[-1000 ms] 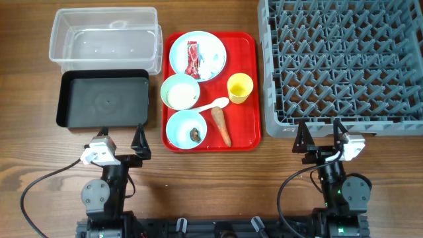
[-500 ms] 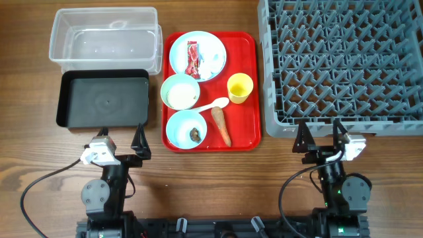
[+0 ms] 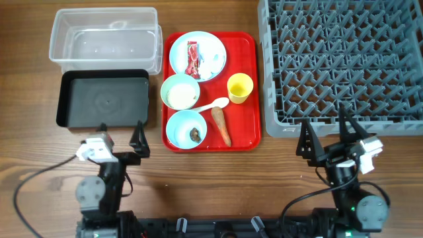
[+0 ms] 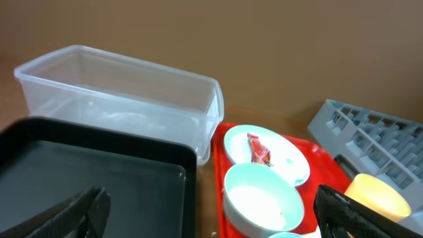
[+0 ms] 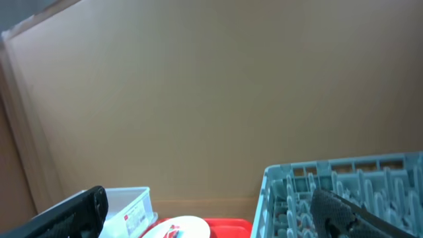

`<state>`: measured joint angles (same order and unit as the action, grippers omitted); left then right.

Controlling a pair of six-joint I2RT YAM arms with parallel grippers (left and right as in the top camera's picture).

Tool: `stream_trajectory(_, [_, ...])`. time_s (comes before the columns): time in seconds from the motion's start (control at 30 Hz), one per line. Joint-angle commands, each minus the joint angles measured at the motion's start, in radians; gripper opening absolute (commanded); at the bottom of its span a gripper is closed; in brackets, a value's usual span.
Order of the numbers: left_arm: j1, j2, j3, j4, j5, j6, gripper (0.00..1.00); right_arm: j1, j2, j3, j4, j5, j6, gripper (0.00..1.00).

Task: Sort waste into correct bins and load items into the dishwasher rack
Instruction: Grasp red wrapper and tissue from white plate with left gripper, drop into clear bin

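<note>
On the red tray (image 3: pixel 248 119) a light blue plate (image 3: pixel 215 45) holds a red wrapper (image 3: pixel 192 58) and crumpled white paper (image 3: pixel 213 63). One bowl (image 3: pixel 180 91) holds white grains, the other (image 3: pixel 180 125) a brown scrap (image 3: pixel 195 135). A carrot (image 3: pixel 221 126), white spoon (image 3: pixel 211 104) and yellow cup (image 3: pixel 240 87) lie beside them. The clear tub (image 3: pixel 106 36) and black tray (image 3: pixel 102 99) are at the left, the grey rack (image 3: pixel 344 63) at the right. My left gripper (image 3: pixel 121 130) is open below the black tray. My right gripper (image 3: pixel 324 130) is open at the rack's front edge.
The left wrist view shows the black tray (image 4: pixel 86 172), tub (image 4: pixel 119 86), plate (image 4: pixel 291 162), grain bowl (image 4: pixel 261 201) and cup (image 4: pixel 377 195). The right wrist view shows the rack (image 5: pixel 344 192), tub (image 5: pixel 125 205) and a brown wall behind.
The right gripper has risen and shifted slightly right, so it looks larger from overhead. The left gripper has risen a little. Nothing on the table has moved.
</note>
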<state>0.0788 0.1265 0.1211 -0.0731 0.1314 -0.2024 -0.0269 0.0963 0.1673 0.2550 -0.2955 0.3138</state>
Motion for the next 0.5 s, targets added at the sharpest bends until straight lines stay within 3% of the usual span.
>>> stream_trajectory(0.0, [-0.006, 0.208, 0.269, -0.053, 0.034, 0.064, 1.00, 0.007, 0.161, 0.155, -0.043, -0.047, -0.102, 1.00])
stream_trajectory(0.13, [-0.063, 0.637, 0.678, -0.245, 0.043, 0.098, 1.00, 0.007, 0.477, 0.435, -0.238, -0.092, -0.157, 1.00])
stream_trajectory(0.23, [-0.155, 0.929, 0.973, -0.411, 0.043, 0.174, 1.00, 0.007, 0.648, 0.617, -0.430, -0.099, -0.206, 1.00])
stream_trajectory(0.33, [-0.237, 1.227, 1.284, -0.572, 0.031, 0.173, 1.00, 0.007, 0.794, 0.794, -0.643, -0.099, -0.247, 1.00])
stream_trajectory(0.47, [-0.303, 1.613, 1.642, -0.733, 0.032, 0.173, 1.00, 0.007, 0.880, 0.868, -0.758, -0.106, -0.247, 1.00])
